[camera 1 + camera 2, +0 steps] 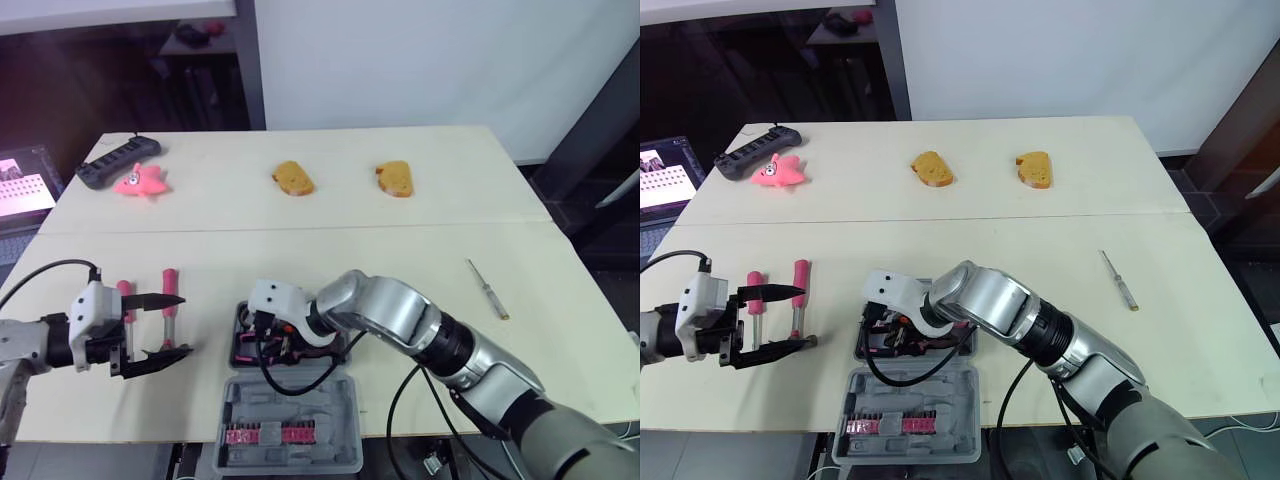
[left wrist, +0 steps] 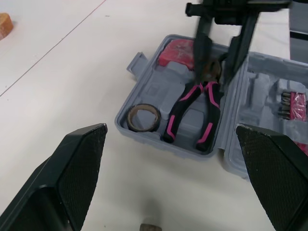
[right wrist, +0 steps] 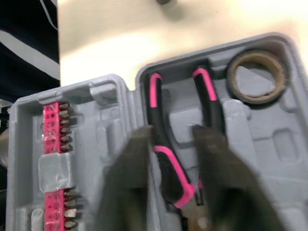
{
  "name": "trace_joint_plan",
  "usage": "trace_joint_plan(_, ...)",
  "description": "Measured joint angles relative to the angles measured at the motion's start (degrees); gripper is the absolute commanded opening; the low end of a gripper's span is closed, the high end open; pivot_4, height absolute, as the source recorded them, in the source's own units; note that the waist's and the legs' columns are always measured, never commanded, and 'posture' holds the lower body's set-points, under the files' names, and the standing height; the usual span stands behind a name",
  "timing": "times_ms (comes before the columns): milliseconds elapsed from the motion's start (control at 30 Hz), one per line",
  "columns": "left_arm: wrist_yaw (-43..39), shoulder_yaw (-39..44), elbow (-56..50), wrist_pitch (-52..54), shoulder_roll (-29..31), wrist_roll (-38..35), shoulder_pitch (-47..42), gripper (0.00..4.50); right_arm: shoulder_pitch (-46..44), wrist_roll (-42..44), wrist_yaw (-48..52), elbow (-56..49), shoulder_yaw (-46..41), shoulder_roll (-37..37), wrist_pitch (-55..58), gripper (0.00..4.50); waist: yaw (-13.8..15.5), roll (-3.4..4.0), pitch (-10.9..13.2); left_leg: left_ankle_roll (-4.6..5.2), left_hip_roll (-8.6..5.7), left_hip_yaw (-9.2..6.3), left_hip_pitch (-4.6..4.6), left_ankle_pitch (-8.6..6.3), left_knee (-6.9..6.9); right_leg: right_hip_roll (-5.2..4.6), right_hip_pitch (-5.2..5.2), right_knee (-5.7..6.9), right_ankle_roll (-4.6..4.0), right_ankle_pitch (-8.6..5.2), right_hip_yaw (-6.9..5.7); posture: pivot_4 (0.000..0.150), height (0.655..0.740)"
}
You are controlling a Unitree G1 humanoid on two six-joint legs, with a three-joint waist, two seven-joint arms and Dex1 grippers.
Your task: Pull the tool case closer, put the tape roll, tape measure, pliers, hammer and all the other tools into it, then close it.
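Observation:
The grey tool case lies open at the table's front middle. Its lid holds pink bits. In its tray lie a tape roll, pink-and-black pliers and a red tape measure. My right gripper reaches down into the tray, closing, with its fingers astride the pliers' head. Left of the case, my left gripper stands wide open over a red-handled hammer, pointing toward the case. A red-handled screwdriver lies beside the hammer.
A slim screwdriver lies alone at the right. Far back sit two bread pieces, a pink toy and a black power strip. A lit screen stands off the table's left edge.

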Motion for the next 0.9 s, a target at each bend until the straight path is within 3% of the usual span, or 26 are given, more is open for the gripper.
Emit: trace_joint_plan(900, 0.83, -0.01, -0.21, 0.15, 0.04, 0.00, 0.36, 4.50, 3.62, -7.75, 3.95, 7.13, 4.17, 0.13, -9.42, 0.07, -0.08, -0.01, -0.01, 0.00, 0.00, 0.00, 0.08, 0.00, -0.02, 0.00, 0.06, -0.01, 0.00, 0.00, 0.00, 0.150, 0.7400)
